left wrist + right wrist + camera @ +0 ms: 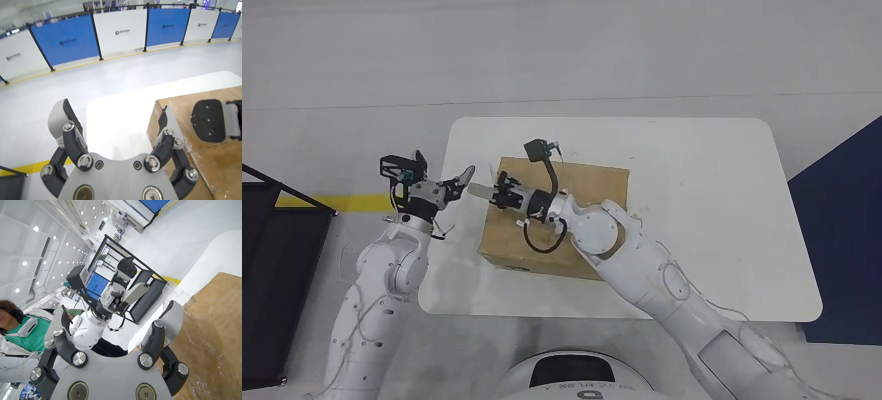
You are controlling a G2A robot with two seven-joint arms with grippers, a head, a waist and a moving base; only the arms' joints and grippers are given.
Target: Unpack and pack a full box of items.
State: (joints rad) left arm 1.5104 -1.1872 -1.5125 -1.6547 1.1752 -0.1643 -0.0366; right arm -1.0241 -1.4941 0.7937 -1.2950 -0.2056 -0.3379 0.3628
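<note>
my left gripper [115, 121] stands wide open with nothing between its ribbed black pads. one finger [56, 119] is out over the grey floor, and the other is on the side nearer the brown cardboard box [592, 185], close to one of its corners. in the top view the left gripper [457, 185] hangs just off the box's left side and points past it toward the worktop's far edge.

my right gripper [117, 313] is spread wide too and holds nothing. its arm lies across the top of the box, and the gripper reaches the box's left edge, facing the left gripper. the two are near each other but apart. in the left wrist view, one black dotted pad of the right gripper shows over the box's top. i cannot tell whether it touches the cardboard.

the box sits on the white worktop with rounded corners [712, 200], turned a little askew to the worktop's edges. its top flaps lie closed, with glossy clear tape along the seams. the worktop runs well out to the right of the box and only a short way to its left.

on the floor to the left of the box, past the worktop's edge, stands a black metal-frame rack [272, 260], with a yellow floor line [337, 201] running toward it. far across the grey floor beyond the box runs a row of blue and white fence panels [166, 26].
</note>
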